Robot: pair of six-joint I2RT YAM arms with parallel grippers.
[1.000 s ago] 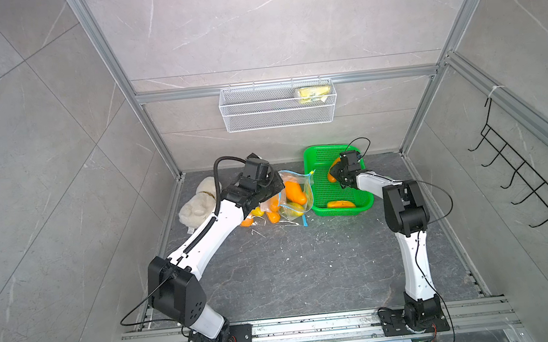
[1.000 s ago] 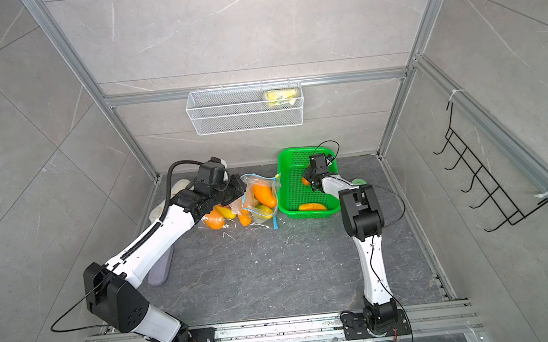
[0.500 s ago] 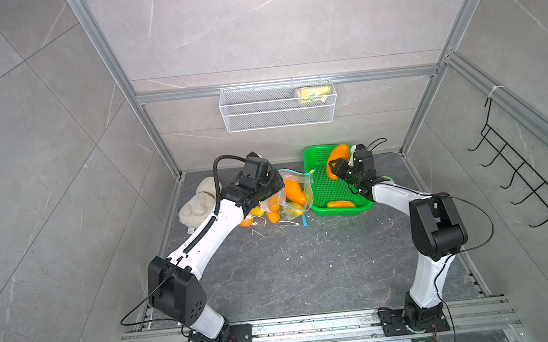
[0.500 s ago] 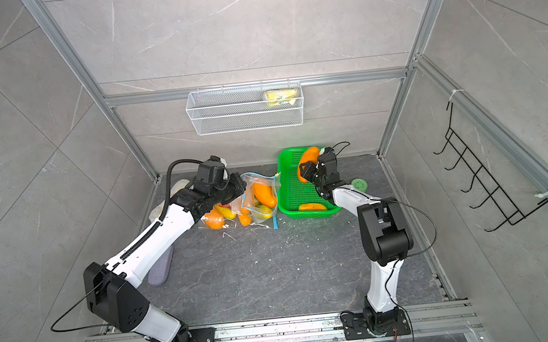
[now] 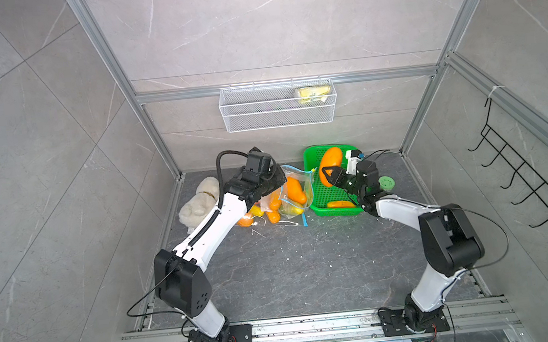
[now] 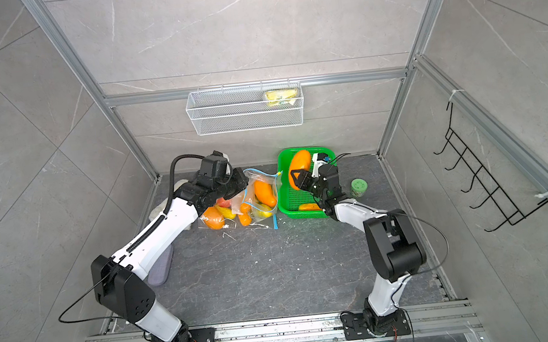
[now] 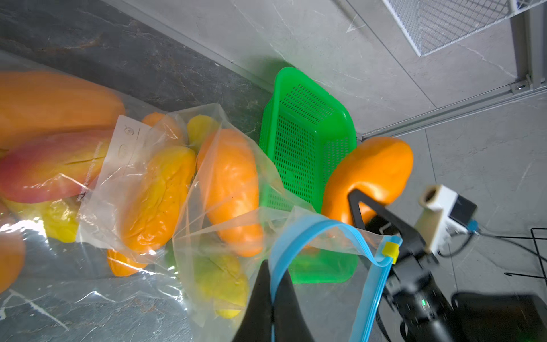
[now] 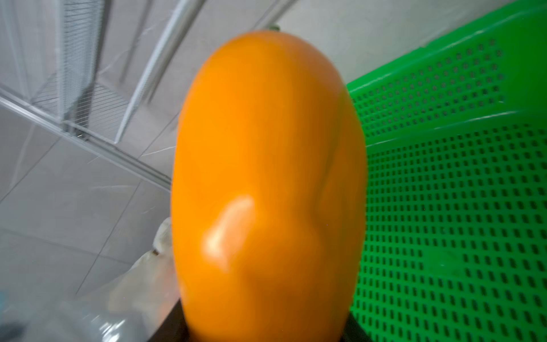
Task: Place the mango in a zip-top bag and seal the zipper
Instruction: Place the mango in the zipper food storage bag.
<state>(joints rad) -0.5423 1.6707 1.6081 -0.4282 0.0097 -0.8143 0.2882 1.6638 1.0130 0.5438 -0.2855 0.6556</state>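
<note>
Mango (image 5: 330,161), smooth glossy orange, clamped in right fingers (image 7: 398,228); left fingers (image 7: 257,305) pinch zip-top bag (image 7: 307,223) at blue rim.

Nothing legible; faint print on a filled plastic bag (image 7: 127,142) is unreadable.

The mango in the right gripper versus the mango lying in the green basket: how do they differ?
The held mango is clamped in the right gripper; the basket mango lies free. The held mango is in the air over the green basket; the basket mango lies flat on its floor. The held mango looks fatter in both top views, the basket mango slimmer. Both are orange, outside the zip-top bag.
</note>
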